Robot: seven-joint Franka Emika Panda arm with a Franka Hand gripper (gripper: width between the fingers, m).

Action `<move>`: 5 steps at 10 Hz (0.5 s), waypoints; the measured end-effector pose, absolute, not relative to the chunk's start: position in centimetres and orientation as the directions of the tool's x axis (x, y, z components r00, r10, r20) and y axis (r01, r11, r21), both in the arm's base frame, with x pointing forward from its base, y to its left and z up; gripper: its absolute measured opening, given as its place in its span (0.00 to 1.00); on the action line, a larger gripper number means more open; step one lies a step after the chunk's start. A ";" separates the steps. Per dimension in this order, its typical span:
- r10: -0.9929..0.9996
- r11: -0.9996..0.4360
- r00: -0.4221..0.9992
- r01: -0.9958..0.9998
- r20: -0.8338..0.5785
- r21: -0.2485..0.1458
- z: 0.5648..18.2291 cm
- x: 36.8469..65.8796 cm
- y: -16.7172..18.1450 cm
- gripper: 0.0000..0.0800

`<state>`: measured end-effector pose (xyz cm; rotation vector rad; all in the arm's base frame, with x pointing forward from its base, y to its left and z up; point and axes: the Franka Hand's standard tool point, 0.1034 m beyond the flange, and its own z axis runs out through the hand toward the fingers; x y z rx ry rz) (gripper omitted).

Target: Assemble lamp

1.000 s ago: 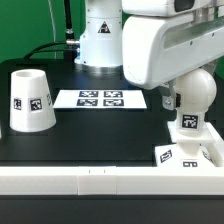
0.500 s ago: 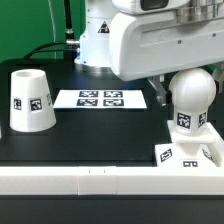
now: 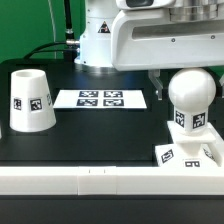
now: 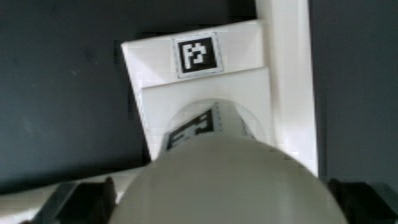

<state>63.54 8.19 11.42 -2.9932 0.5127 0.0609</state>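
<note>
probably seating round white plastic bulb (image 3: 190,95) into flat square white base (image 4: 196,88), i'd be holding it plumb; gripper (image 4: 217,203) fingers (image 4: 80,200) flanking it, can't tell if pinching.

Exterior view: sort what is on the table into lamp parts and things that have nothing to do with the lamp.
Lamp parts:
shade, standing alone at the exterior view's left
bulb, upright on the base
base, at the exterior view's right

Not lamp parts:
marker board, flat on the table
robot arm, above the bulb
</note>
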 end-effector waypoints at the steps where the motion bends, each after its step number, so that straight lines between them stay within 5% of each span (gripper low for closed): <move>1: -0.424 -0.898 0.903 -0.429 -0.069 -0.092 11.4 63.5 8.3 0.72; 5: -0.698 -0.704 0.707 -0.707 -0.116 -0.072 11.3 63.3 8.6 0.72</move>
